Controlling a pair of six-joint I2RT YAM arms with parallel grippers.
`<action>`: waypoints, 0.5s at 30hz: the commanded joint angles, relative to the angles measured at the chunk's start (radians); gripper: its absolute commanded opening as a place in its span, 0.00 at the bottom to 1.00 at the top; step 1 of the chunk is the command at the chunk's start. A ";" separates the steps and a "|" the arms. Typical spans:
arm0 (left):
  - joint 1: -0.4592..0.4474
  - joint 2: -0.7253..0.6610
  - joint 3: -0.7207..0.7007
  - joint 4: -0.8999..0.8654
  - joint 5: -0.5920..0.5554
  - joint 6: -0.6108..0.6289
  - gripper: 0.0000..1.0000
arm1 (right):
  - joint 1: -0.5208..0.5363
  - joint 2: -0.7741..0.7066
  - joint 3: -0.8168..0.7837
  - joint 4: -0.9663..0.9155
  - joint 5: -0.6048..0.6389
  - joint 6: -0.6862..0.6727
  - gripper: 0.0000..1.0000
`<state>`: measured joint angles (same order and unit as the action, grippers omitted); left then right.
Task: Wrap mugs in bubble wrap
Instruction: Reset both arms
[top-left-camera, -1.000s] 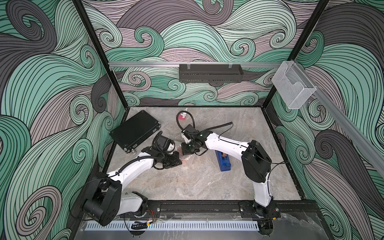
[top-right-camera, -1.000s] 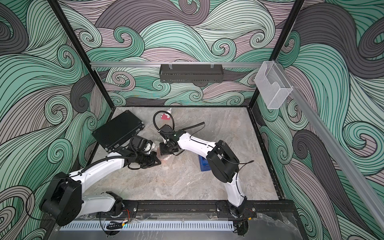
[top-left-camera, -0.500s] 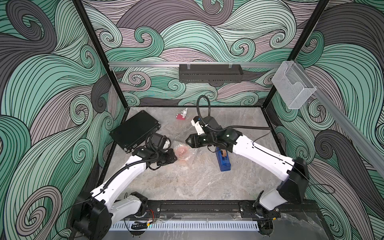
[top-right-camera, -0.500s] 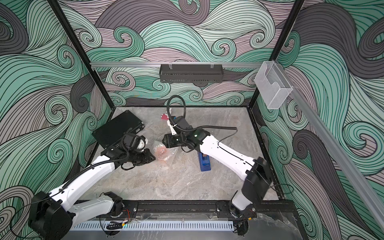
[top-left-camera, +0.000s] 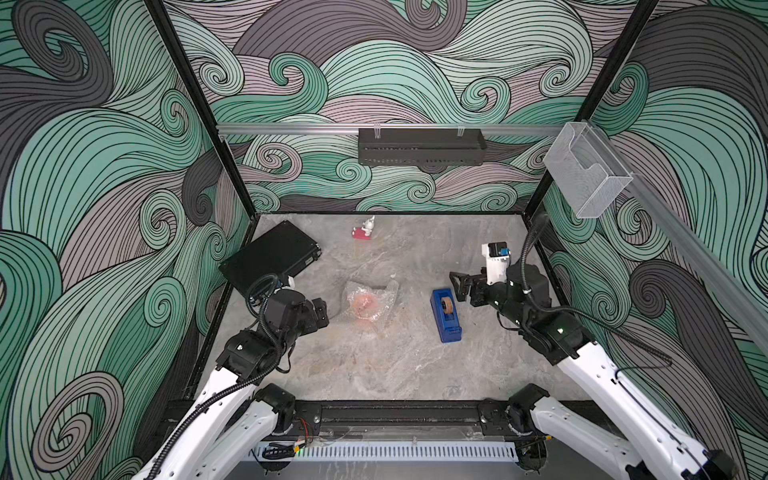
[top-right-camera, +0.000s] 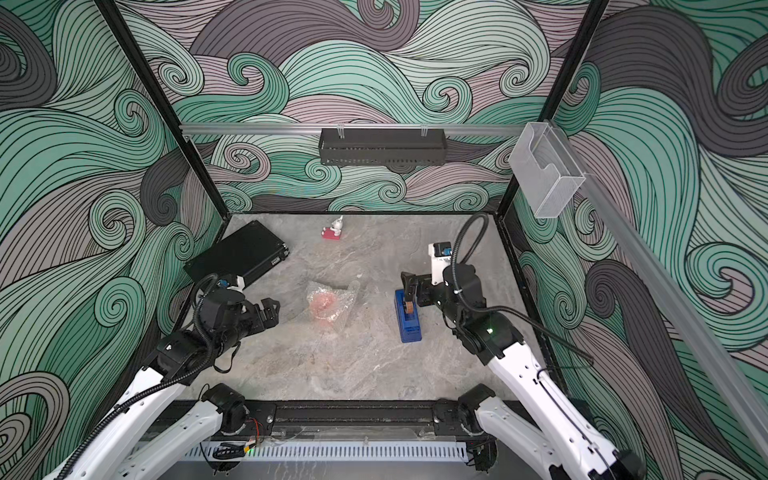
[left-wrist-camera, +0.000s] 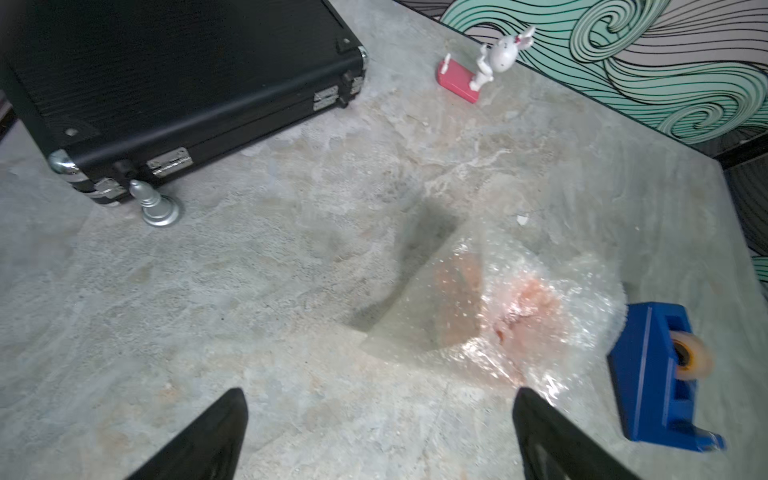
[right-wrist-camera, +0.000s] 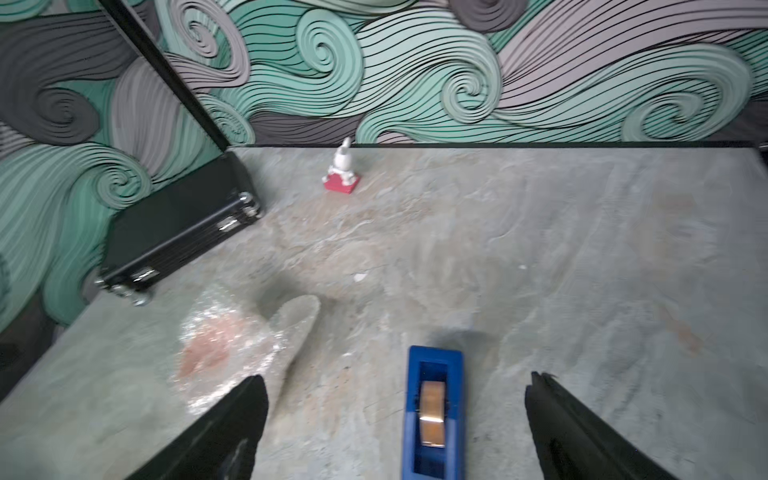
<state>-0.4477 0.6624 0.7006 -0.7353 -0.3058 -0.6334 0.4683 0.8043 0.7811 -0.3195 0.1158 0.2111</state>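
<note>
The salmon-orange mug (top-left-camera: 365, 302) (top-right-camera: 323, 304) lies in the middle of the table, bundled inside the crinkly bubble wrap (top-left-camera: 386, 291) (top-right-camera: 345, 297); only its blurred colour shows through. A loose flap of wrap sticks out towards the back. In the wrist views the mug (left-wrist-camera: 524, 309) (right-wrist-camera: 208, 349) glows pink through the bubble wrap (left-wrist-camera: 453, 291) (right-wrist-camera: 293, 324). My left gripper (top-left-camera: 322, 313) (top-right-camera: 270, 311) (left-wrist-camera: 378, 399) stands open and empty just left of the bundle, not touching it. My right gripper (top-left-camera: 465, 289) (top-right-camera: 413, 291) (right-wrist-camera: 397, 382) is open and empty, over the tape dispenser.
A blue tape dispenser (top-left-camera: 446, 316) (right-wrist-camera: 434, 411) stands right of the bundle. A black case (top-left-camera: 270, 259) lies at the back left, with a red-and-white figurine (top-left-camera: 365, 230) near the back wall. A black rack (top-left-camera: 419, 146) and a clear holder (top-left-camera: 586, 174) hang on the walls.
Both grippers went from shut to open and drew back from the bundle, the left one leftwards, the right one far to the right. The wrapped mug stays on the table.
</note>
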 joint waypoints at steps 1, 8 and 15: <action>0.000 0.006 -0.060 0.170 -0.233 0.076 0.99 | -0.066 -0.023 -0.115 0.174 0.145 -0.137 1.00; 0.040 0.173 -0.129 0.485 -0.521 0.374 0.99 | -0.222 -0.008 -0.352 0.484 0.232 -0.160 1.00; 0.299 0.329 -0.302 0.867 -0.162 0.505 0.99 | -0.364 0.185 -0.425 0.670 0.251 -0.111 1.00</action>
<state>-0.2264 0.9619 0.4286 -0.0719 -0.6064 -0.2054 0.1364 0.9394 0.3790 0.1913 0.3347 0.0830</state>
